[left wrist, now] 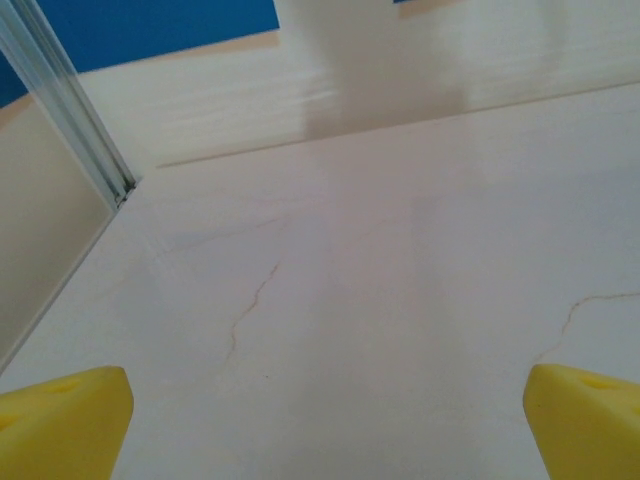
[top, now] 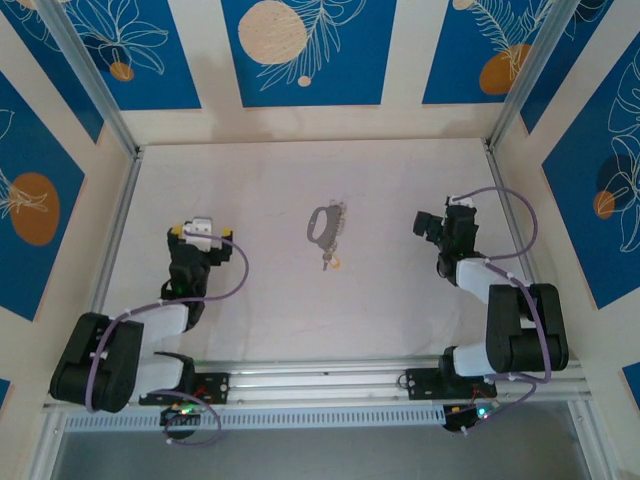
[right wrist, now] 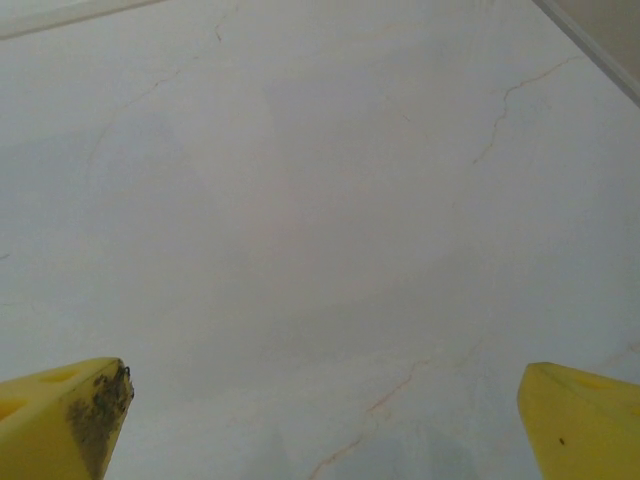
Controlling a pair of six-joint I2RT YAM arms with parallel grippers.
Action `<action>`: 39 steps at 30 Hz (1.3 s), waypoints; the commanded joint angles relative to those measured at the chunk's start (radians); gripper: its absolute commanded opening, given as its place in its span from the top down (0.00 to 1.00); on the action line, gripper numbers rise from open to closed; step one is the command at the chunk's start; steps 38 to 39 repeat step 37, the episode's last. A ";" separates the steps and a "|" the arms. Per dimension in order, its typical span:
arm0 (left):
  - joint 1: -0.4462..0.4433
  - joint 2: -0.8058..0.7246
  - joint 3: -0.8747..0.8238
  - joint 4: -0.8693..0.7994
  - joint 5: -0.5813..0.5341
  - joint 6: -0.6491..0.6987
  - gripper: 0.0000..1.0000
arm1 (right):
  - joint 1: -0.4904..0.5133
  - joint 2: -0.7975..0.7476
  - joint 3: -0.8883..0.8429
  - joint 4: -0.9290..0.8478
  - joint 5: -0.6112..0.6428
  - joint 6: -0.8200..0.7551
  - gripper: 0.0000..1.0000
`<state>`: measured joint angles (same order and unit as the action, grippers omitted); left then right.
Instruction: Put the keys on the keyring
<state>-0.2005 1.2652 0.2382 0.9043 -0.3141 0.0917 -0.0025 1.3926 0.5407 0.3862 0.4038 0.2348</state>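
The left jaws and right jaws gape wide, empty; between them on the table (top: 240,190) lie keyring (top: 325,222) and 1 key (top: 333,262).

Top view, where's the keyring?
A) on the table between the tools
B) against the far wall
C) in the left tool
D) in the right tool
A: the keyring lies on the table between the left tool and right tool, both open and clear of it.
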 commanded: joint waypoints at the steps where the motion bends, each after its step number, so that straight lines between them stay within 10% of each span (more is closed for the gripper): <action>1: 0.021 0.058 -0.014 0.089 0.035 -0.019 0.00 | 0.007 0.028 -0.083 0.251 -0.070 -0.035 0.01; 13: 0.108 0.294 0.097 0.101 0.248 -0.022 0.00 | -0.005 0.136 -0.128 0.432 -0.322 -0.126 0.01; 39: 0.138 0.292 0.146 0.002 0.290 -0.044 0.00 | 0.003 0.131 -0.125 0.422 -0.322 -0.136 0.01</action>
